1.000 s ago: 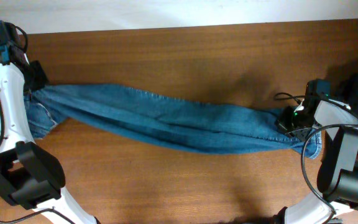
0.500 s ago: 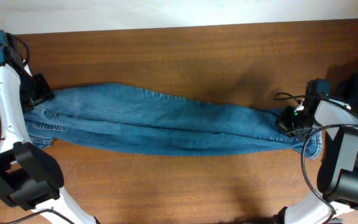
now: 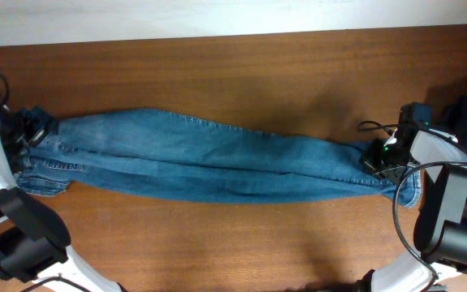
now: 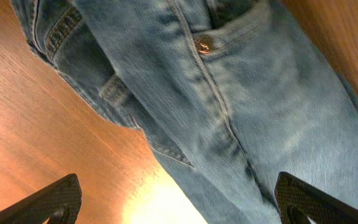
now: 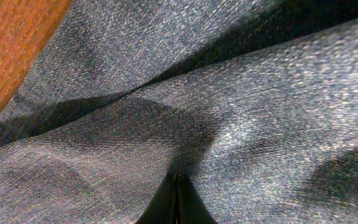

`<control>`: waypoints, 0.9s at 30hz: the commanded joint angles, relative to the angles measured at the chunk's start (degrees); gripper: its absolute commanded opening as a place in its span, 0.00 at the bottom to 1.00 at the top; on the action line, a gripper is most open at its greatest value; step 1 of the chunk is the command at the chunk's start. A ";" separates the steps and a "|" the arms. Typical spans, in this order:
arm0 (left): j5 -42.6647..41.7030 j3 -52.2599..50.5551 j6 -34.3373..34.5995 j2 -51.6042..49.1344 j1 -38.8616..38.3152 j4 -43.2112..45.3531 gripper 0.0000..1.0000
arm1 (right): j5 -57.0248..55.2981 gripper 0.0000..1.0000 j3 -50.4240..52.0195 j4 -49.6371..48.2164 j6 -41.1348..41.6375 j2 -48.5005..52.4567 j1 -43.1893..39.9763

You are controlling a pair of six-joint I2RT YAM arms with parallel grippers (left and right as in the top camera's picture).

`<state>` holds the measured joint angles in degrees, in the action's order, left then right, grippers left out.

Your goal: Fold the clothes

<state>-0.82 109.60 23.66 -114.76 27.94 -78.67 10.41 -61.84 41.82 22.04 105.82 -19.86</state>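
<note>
At the table's [image 3: 258, 73] right edge we see our right gripper [image 5: 176, 200] pinched tight on the leg ends of the jeans [image 3: 217, 158]. By the left edge our left gripper [image 4: 180, 198] hangs over the waistband end, jaws spread wide, holding nothing. The jeans lie stretched lengthwise from left edge to right across the table's middle, with bare wood beyond them.

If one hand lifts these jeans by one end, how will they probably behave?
Probably floppy: the jeans lie limp and creased along the table. Likely rather heavy for their size, since the layered denim looks thick up close.
</note>
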 commanded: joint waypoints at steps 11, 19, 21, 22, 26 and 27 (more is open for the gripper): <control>-8.41 -12.20 3.26 0.96 7.96 17.90 0.99 | -8.52 0.04 1.62 0.66 -0.63 3.41 -1.64; -8.41 -12.33 5.25 0.15 10.97 19.98 0.99 | -8.52 0.04 1.62 1.20 -0.63 3.41 -1.66; -8.44 -12.83 5.25 0.00 10.99 20.46 0.99 | -8.52 0.04 1.62 1.31 -0.63 3.41 -1.64; -8.41 -13.33 5.25 -0.20 10.99 21.31 0.99 | -8.52 0.04 1.62 1.44 -0.63 3.41 -1.64; -8.94 -13.90 5.68 -2.93 10.99 22.71 0.99 | -8.55 0.04 1.62 1.90 -0.63 3.41 -1.66; -9.07 -13.90 5.68 -3.32 10.99 22.71 0.99 | -8.52 0.04 1.62 1.92 -0.63 3.41 -1.66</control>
<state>-8.82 96.40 28.58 -115.55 38.76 -56.16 10.37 -62.11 42.44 22.00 106.02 -19.86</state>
